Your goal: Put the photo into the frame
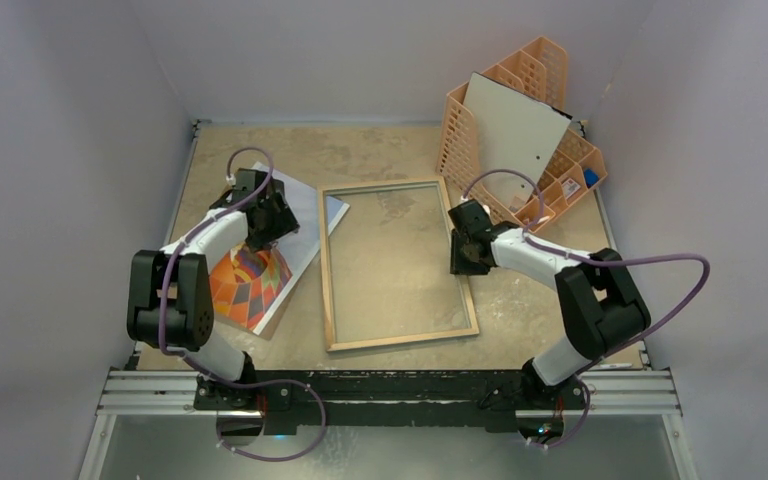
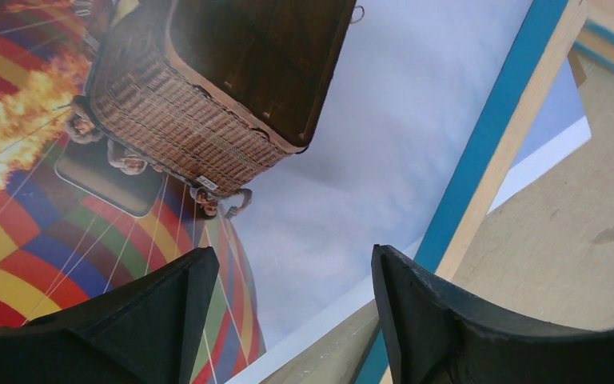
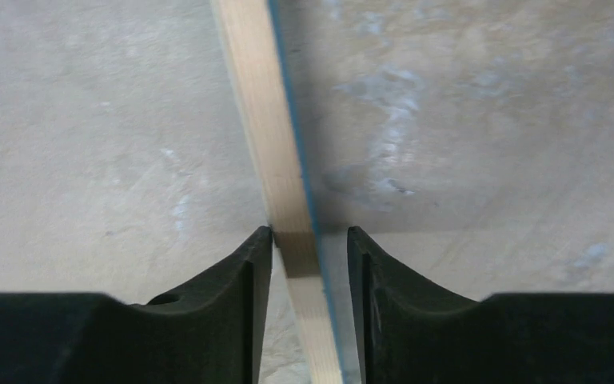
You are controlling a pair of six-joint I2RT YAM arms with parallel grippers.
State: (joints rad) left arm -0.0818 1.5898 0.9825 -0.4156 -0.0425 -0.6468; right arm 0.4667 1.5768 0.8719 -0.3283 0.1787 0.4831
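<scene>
Left fingers point(image 2: 128, 328) released; right fingers point(image 3: 208, 328) astride frame point(image 3: 260, 120), grip unclear; organiser point(image 1: 460, 140) holds white board point(image 1: 515, 135).

Robot lab cell, plain white walls point(image 1: 50, 120), aluminium rail point(image 1: 150, 392)

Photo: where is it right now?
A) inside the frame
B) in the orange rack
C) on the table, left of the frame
C: the photo lies on the table left of the frame, with only one corner under its rail.

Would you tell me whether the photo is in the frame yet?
Out: the photo lies beside the frame, with only one corner under its left rail.
</scene>
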